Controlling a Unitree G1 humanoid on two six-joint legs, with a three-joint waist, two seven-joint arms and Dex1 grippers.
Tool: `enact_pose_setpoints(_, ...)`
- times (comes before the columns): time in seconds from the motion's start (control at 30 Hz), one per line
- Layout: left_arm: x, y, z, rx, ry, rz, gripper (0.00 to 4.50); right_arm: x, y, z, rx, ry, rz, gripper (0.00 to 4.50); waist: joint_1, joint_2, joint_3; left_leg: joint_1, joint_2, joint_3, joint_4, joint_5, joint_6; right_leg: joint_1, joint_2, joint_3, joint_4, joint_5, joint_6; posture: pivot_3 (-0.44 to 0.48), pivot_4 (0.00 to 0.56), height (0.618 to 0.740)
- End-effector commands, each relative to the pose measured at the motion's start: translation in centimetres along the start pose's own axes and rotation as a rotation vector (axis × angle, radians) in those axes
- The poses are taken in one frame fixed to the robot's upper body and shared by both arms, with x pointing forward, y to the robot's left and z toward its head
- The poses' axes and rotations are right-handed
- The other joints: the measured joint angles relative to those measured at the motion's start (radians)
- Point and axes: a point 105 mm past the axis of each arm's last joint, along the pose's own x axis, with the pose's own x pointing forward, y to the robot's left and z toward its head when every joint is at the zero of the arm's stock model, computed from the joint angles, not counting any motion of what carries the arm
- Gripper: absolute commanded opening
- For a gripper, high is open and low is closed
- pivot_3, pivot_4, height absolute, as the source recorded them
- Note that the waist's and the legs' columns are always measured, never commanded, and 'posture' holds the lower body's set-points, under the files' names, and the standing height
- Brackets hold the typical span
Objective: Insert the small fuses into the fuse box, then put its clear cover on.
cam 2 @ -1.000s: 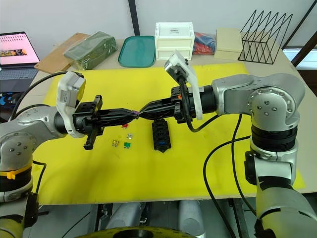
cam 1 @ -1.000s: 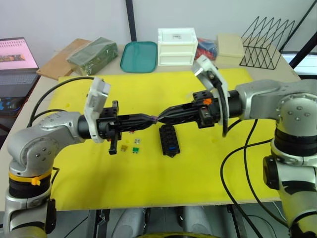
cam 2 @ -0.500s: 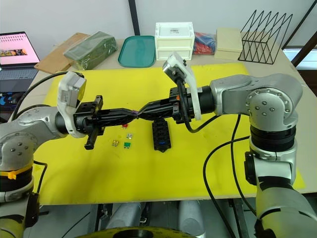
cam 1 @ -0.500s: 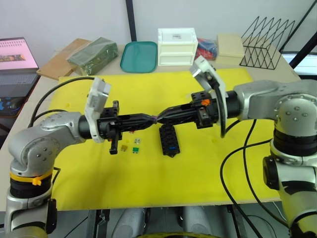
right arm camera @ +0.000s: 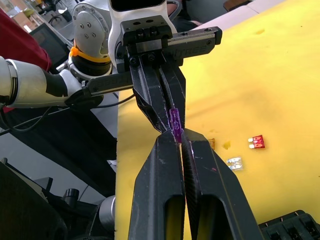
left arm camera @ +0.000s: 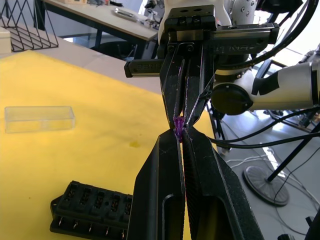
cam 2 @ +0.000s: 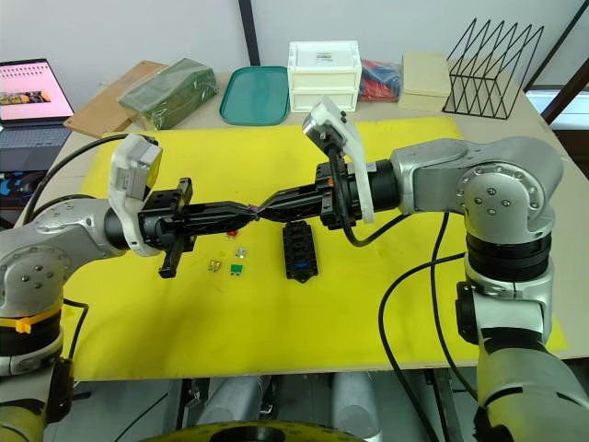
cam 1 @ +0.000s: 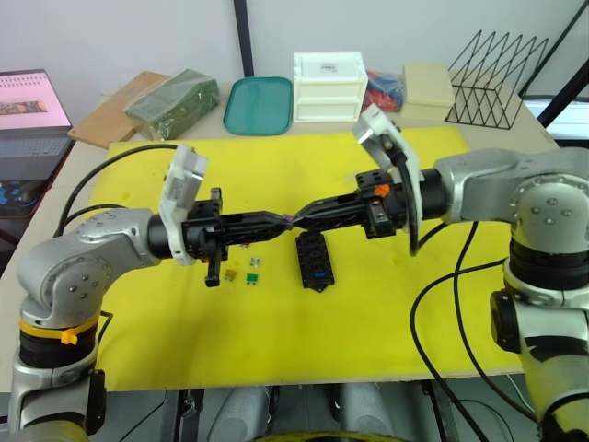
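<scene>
Both end effectors pinching one purple fuse (right arm camera: 174, 121), tip to tip

Left end effector (cam 1: 282, 221) and right end effector (cam 1: 304, 216) clamp it above the fuse box (cam 1: 314, 260); most of it's buried between fingertips.

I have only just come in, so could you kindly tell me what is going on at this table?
The two grippers meet tip to tip above the yellow mat, both shut on one small purple fuse: the left gripper and the right gripper seem to be passing it between them. The black fuse box lies just below, loose fuses beside it. The clear cover lies apart on the mat.
</scene>
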Motion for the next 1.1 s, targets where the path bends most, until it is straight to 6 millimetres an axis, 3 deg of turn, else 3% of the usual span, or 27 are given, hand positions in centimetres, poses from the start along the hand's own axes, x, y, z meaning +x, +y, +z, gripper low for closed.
enact_pose_setpoints(0.03,0.1,0.2,-0.5,0.027,0.078,0.027,0.0,-0.2,0.8,1.1,-0.077,-0.013,0.012,0.03,0.0,0.0,0.0,0.0,0.0,0.0,0.0,0.0,0.0,0.0,0.0,0.0,0.0,0.0,0.0,0.0,0.15,0.74)
enact_pose_setpoints(0.2,-0.5,0.7,-2.7,0.093,0.227,0.049,1.44,-0.3,0.1,0.4,-0.142,0.068,-0.043,0.0,-0.001,0.0,0.0,0.0,0.0,0.0,-0.001,0.0,0.0,0.0,0.0,0.0,0.0,0.0,0.0,0.0,0.15,0.74)
enact_pose_setpoints(0.33,-1.2,1.1,-5.4,0.159,0.342,0.045,2.99,0.2,-1.2,-1.8,-0.25,0.21,-0.109,0.0,-0.001,0.0,0.0,0.0,0.0,0.001,-0.001,0.0,0.0,0.0,0.0,0.0,-0.001,0.0,0.0,0.0,0.15,0.74)
enact_pose_setpoints(0.47,-1.0,0.8,-7.6,0.202,0.403,0.008,4.26,0.7,-2.4,-4.4,-0.37,0.367,-0.136,0.0,0.0,0.0,0.0,0.0,0.0,0.002,-0.001,0.0,0.0,-0.001,0.0,0.0,-0.001,0.0,0.0,0.0,0.15,0.74)
enact_pose_setpoints(0.5,-0.9,0.8,-8.0,0.211,0.409,0.001,4.41,0.9,-2.6,-4.8,-0.396,0.394,-0.138,0.0,0.0,0.0,0.0,0.0,0.0,0.001,-0.001,0.0,0.0,0.0,0.0,0.0,-0.001,0.0,0.0,0.0,0.15,0.74)
enact_pose_setpoints(0.67,0.1,1.5,-9.2,0.285,0.425,0.002,4.41,1.2,-3.3,-6.0,-0.461,0.473,-0.128,0.0,0.002,0.0,0.0,0.0,0.0,0.001,-0.001,0.0,0.0,-0.001,0.0,0.0,-0.001,0.0,0.0,0.0,0.15,0.74)
enact_pose_setpoints(1.1,1.6,2.7,-9.8,0.339,0.393,0.027,4.41,0.7,-3.6,-7.2,-0.478,0.547,-0.121,0.0,0.003,-0.001,0.001,0.0,0.0,0.001,-0.001,0.0,0.0,0.0,0.0,0.0,-0.001,0.0,0.0,0.0,0.15,0.74)
